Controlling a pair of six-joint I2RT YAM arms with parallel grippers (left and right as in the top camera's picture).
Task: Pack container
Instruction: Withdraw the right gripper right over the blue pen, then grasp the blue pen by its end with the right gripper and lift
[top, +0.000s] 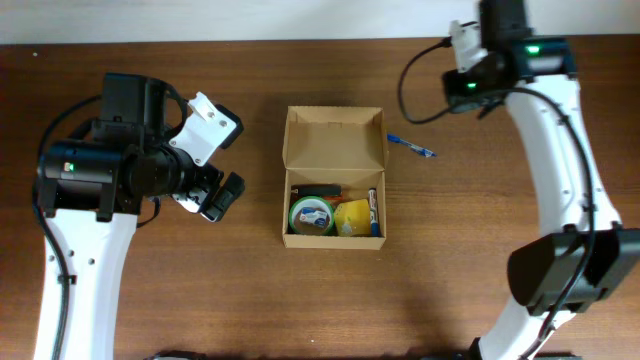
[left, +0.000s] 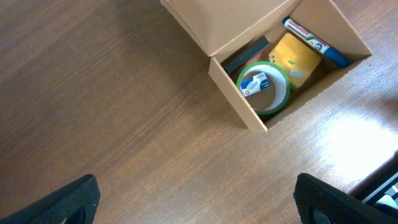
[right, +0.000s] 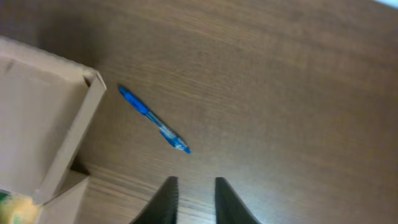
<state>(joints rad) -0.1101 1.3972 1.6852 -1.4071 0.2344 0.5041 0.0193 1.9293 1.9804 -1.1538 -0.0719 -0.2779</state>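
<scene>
My left fingers (left: 68, 202) are spread as wide as they go, one dark tip in each lower corner of the left wrist view. Between them is only bare wooden surface (left: 124, 112); they hold nothing.

My right fingers (right: 163, 202) stand a narrow gap apart at the bottom edge of the right wrist view. Nothing is between them and they touch nothing. Just beyond their tips a blue pen (right: 152, 127) lies loose and slanted on the surface.

From overhead, the cardboard box (top: 335, 140) sits at the middle of the surface, between the two arms. Its hinged lid is folded back toward the far edge and it is open to the camera. The pen lies to the right of the box, close beside the raised lid but outside it.

Inside the box, a green tape roll (top: 311, 213) lies flat at the near left. A yellow item (top: 352, 217) lies just beside the roll, to its right. A marker with a blue cap (top: 373, 207) runs along the right wall. A dark flat object (top: 325, 190) lies behind the roll; I cannot tell what it is.

The left arm hangs to the left of the box, well apart from it. The right arm reaches to the far right corner, above and beyond the pen.
</scene>
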